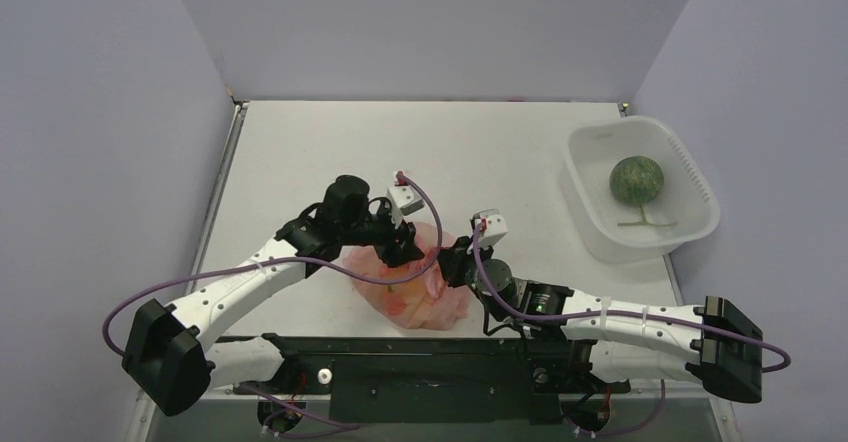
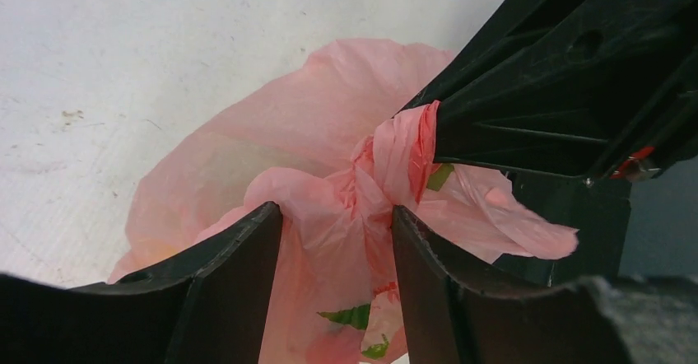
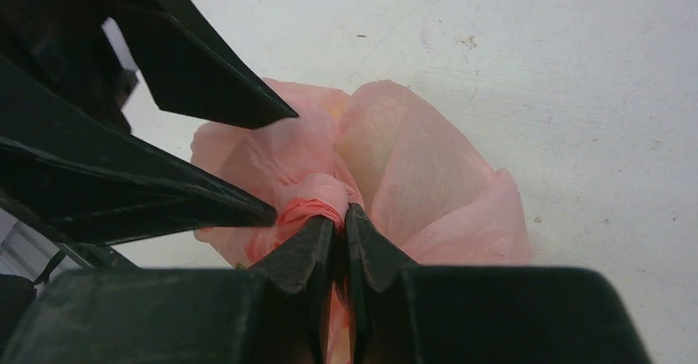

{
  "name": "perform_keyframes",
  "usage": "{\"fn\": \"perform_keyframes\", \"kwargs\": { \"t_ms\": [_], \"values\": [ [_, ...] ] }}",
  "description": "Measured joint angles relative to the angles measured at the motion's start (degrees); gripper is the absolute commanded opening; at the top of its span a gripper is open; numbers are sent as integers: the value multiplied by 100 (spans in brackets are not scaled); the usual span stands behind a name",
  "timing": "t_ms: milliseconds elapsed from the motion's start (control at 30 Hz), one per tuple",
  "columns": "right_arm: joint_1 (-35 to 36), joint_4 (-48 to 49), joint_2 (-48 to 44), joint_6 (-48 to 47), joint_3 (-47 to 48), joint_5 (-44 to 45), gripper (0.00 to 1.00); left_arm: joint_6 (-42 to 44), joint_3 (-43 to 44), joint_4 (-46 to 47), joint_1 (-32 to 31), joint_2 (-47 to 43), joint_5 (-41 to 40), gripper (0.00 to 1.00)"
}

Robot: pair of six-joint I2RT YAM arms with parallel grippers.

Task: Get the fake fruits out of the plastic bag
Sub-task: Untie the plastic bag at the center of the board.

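The pink plastic bag (image 1: 415, 292) lies bunched on the table between my two grippers. My right gripper (image 3: 339, 213) is shut on a twisted strand of the bag's top (image 3: 309, 207). In the left wrist view its fingers (image 2: 527, 117) show clamped on that strand (image 2: 407, 146). My left gripper (image 2: 337, 216) is open, one finger on each side of the gathered neck of the bag (image 2: 346, 240). In the top view both grippers, left (image 1: 403, 254) and right (image 1: 450, 262), meet over the bag. The fake fruits are inside the bag; green and reddish shapes show through.
A white rigid tub (image 1: 700, 197) stands at the right of the table with a round green melon-like fruit (image 1: 637, 179) in it. Purple walls close the table at the back and sides. The arm bases sit along the near edge.
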Motion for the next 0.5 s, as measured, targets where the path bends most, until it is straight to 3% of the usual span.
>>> {"fn": "perform_keyframes", "kwargs": {
  "t_ms": [33,100,133,167,333,500],
  "values": [
    [0,0,11,-24,39,-31,6,31,39,-59,-50,114,-13,44],
    [0,0,15,-61,72,-81,6,68,103,-160,-109,280,-74,26],
    [0,-4,15,-72,72,-96,6,87,129,-210,-116,341,-125,7],
    [0,-15,15,-83,72,-107,6,111,153,-271,-118,374,-186,2],
    [7,-168,-90,17,70,46,6,184,162,-343,-131,173,-846,0],
    [42,-413,-734,728,-247,629,5,140,-332,81,-179,-1029,-2028,0]
  ]
}}
